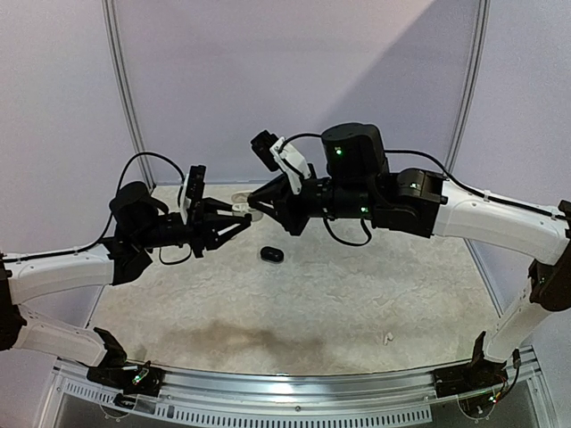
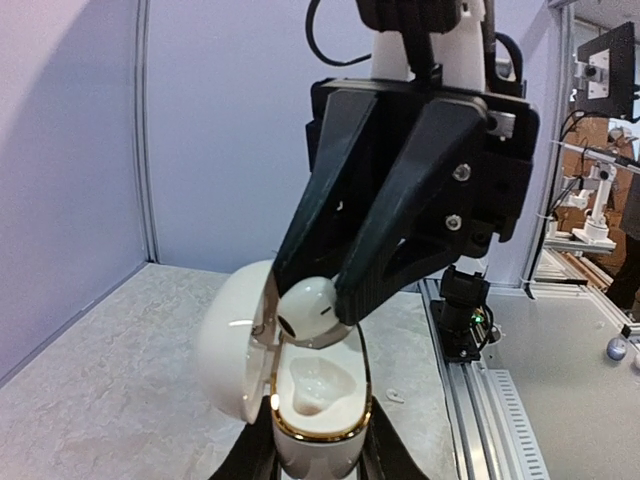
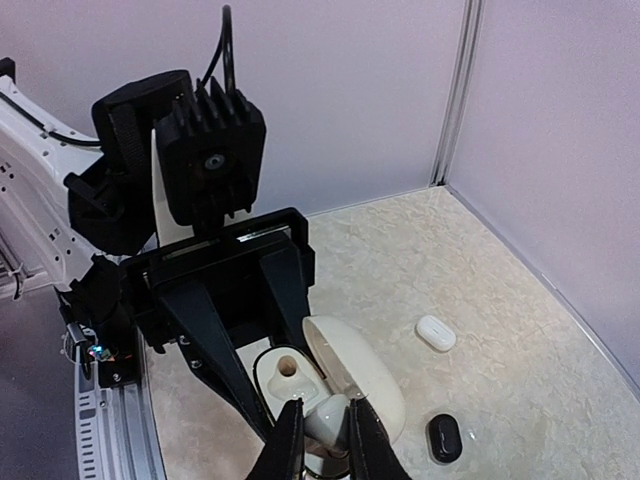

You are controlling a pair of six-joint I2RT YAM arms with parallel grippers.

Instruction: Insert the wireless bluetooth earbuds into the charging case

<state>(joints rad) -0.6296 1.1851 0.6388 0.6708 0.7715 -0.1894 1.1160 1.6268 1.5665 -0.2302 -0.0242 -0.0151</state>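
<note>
- On my overhead feed, a speckled beige tabletop [image 1: 357, 294] sits boxed in by pale lilac walls [image 1: 268, 71].
- Same feed: the left gripper [image 1: 230, 221] is clenched around a white charging case [image 1: 243, 210] and holds it off the table at about 10 o'clock from the middle of the table. The right gripper [image 1: 264, 203] meets it from the 3 o'clock side, its tips right at the case.
- A black case [image 1: 271, 254] lies on the table just beyond the two grippers toward 6 o'clock. A tiny white piece [image 1: 388, 339] sits well apart at 4 o'clock, too small for me to identify.
- Left wrist feed: the charging case stands upright between the left jaws at 6 o'clock. Its lid [image 2: 232, 340] hangs open toward 9 o'clock, and a gold rim [image 2: 320, 432] rings the mouth.
- The right gripper's black jaws come in from 12 o'clock and pinch a white earbud [image 2: 305, 312] right at the rim on the lid side. I cannot tell whether it touches. A moulded well shows just beneath it.
- Right wrist feed: the right jaws at 6 o'clock are closed on the earbud directly over the open case, and a round socket shows at 11 o'clock of the bud.
- On the table, a white case [image 3: 436, 333] lies at 3 o'clock, with the black case near it at 5 o'clock.
</note>
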